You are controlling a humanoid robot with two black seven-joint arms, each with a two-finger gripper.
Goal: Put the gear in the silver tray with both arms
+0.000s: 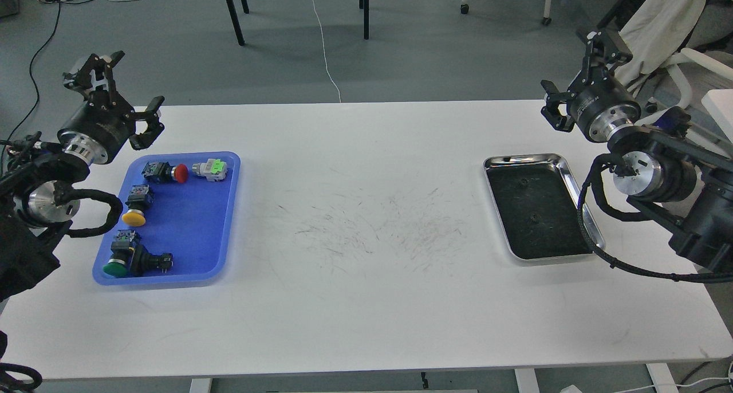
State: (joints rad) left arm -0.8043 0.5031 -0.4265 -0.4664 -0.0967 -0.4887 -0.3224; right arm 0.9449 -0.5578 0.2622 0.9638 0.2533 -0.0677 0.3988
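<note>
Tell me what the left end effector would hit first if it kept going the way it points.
Probably nothing on the table: the left end effector, open, points level and away past the table's far edge, toward bare floor. Depth is uncertain.

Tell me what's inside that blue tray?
The blue tray holds five push-button switches: red, yellow, green, a black one and a grey one with a green part. Their undersides are hidden.

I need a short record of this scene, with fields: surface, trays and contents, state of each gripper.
surface: white table, scuffed in the middle
blue tray: left side; holds five push-button parts with red, green, yellow caps
silver tray: right side; no parts inside
left gripper: open, raised, holds nothing
right gripper: open, raised, holds nothing
</note>
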